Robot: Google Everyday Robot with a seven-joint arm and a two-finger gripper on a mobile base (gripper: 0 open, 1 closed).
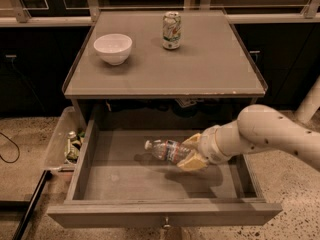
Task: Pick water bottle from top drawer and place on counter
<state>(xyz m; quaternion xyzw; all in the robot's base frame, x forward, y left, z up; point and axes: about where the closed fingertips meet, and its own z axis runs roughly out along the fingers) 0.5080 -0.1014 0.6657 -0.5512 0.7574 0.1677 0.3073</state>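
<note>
Ok, gripper (192,152) is down inside the top drawer (125,181), center-right of frame, arm (265,134) coming in from the right edge. I see the two tan fingers (193,141) set above & below the water bottle (165,149), clamped on its right end, so I call it a pinch on the bottle. Bottle lies roughly horizontal, white cap pointing left, label band near the fingers. Shadow on the drawer floor just under it; can't tell if it's touching the floor or slightly off it. Drawer is pulled fully out, knob (165,225) at bottom center. Counter (210,64) above, upper half of frame: white bowl (113,48) at its left, soda can (171,30) near the back, middle. Clear bin (59,145) w/ small items sits just left of the drawer.
</note>
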